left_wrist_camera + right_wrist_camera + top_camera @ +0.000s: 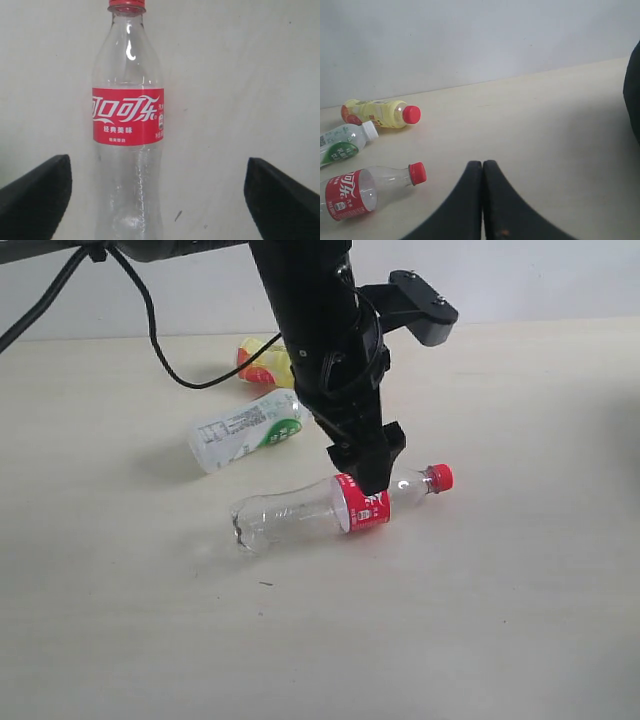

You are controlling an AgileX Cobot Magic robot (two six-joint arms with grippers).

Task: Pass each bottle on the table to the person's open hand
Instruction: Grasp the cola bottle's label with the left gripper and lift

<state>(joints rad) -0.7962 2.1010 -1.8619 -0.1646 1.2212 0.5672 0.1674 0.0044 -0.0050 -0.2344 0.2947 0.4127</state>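
So, the clear plastic bottle with red label and cap (305,515) lay on its side mid-frame, cap pointing right. The left gripper (157,167) hung right over it, fingers spread wide and empty, straddling its long axis, maybe slightly off-centre. The right gripper (482,165) was pinched closed, farther off.

The exterior camera looks slantwise down on the table (480,630), the left wrist camera faces straight down close over the clear bottle (127,125), which the low, farther right wrist camera shares.
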